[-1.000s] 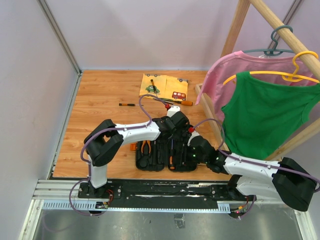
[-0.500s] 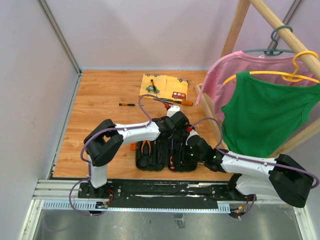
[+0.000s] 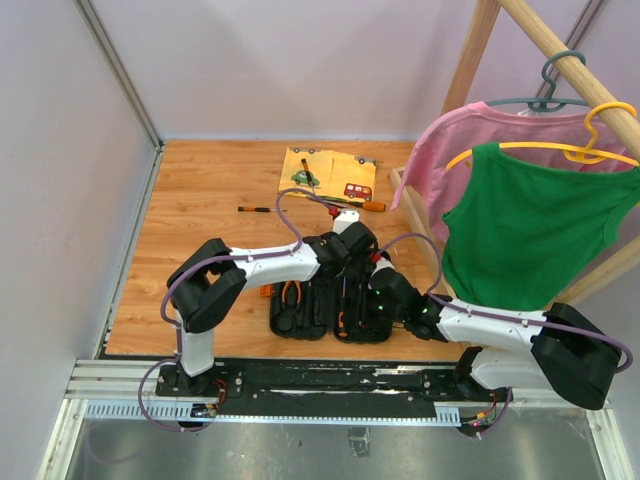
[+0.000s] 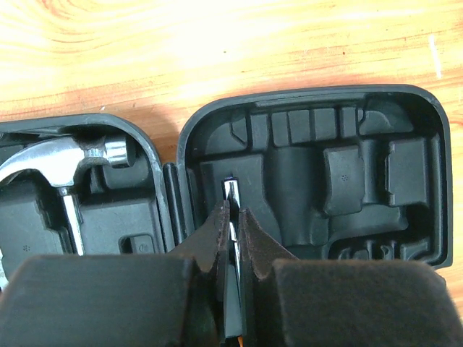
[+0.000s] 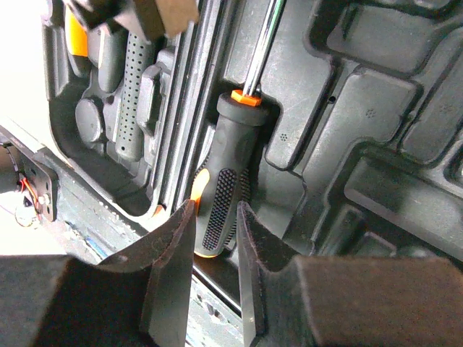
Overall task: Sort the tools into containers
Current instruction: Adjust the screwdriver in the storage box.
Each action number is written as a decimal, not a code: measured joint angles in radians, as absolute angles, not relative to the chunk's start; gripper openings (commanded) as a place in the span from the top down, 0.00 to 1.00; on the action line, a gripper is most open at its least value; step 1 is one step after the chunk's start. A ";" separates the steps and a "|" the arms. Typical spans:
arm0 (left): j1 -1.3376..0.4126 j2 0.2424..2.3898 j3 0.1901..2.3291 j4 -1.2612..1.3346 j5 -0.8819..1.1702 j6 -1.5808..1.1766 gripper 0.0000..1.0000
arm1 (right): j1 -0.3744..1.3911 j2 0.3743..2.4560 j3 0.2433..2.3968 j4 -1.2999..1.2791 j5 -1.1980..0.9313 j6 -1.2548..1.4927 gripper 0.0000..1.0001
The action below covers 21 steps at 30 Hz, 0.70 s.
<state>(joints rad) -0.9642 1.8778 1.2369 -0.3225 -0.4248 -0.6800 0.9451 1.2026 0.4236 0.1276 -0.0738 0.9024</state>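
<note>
Now both grippers meet over one screwdriver (image 5: 228, 181), which lies in the slot beside the hinge of the open tool case (image 4: 427, 181). The case sits on the table (image 3: 200, 200) just in front of the arm bases. We see the left gripper (image 4: 232, 217) pinched shut on the steel shaft near its tip. The right gripper (image 5: 214, 213) is at the black-and-orange handle with its jaws narrowly apart, and we cannot tell whether they touch it. The hammer (image 4: 51, 155) and the pliers (image 3: 291, 292) lie in the other half of the case.

We judge three risks.
- **Opposed pull:** with two arms on one tool, a pull by one against the other could lever the handle out of its moulded slot or drag the case across the wood.
- **Early lift:** if the left jaws rise before they let go, the shaft comes up with them.
- **Crowded wrists:** the wrists sit close together, so a careless retreat could make them collide.

A thin dark screwdriver (image 3: 255, 209) and an orange-handled screwdriver (image 3: 372, 206) lie farther out, near the yellow cloth (image 3: 340, 170).
</note>
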 measured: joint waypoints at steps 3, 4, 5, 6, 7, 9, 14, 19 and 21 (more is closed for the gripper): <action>-0.961 1.877 1.233 -0.318 -0.422 -0.680 0.93 | 0.945 1.202 0.424 0.127 -0.073 0.903 0.82; -0.958 1.876 1.232 -0.316 -0.420 -0.680 0.93 | 0.945 1.202 0.424 0.126 -0.071 0.904 0.82; -0.956 1.876 1.232 -0.316 -0.417 -0.680 0.93 | 0.945 1.202 0.424 0.126 -0.068 0.905 0.82; -0.953 1.876 1.232 -0.316 -0.413 -0.680 0.93 | 0.945 1.202 0.424 0.125 -0.066 0.907 0.83; -0.950 1.876 1.232 -0.316 -0.407 -0.681 0.94 | 0.945 1.203 0.424 0.124 -0.063 0.908 0.83; -0.944 1.876 1.232 -0.316 -0.397 -0.681 0.94 | 0.946 1.204 0.426 0.120 -0.058 0.910 0.83; -0.934 1.876 1.234 -0.316 -0.370 -0.680 0.95 | 0.948 1.252 0.467 0.086 -0.052 0.909 0.85; -0.917 1.877 1.242 -0.323 -0.342 -0.680 0.95 | 0.949 1.311 0.508 0.084 -0.057 0.912 0.87; -0.911 1.879 1.247 -0.328 -0.331 -0.680 0.95 | 0.949 1.319 0.512 0.089 -0.057 0.917 0.89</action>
<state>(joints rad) -0.9112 1.8790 1.2469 -0.3283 -0.3305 -0.6800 0.9489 1.3193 0.5117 0.0891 -0.0574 0.9173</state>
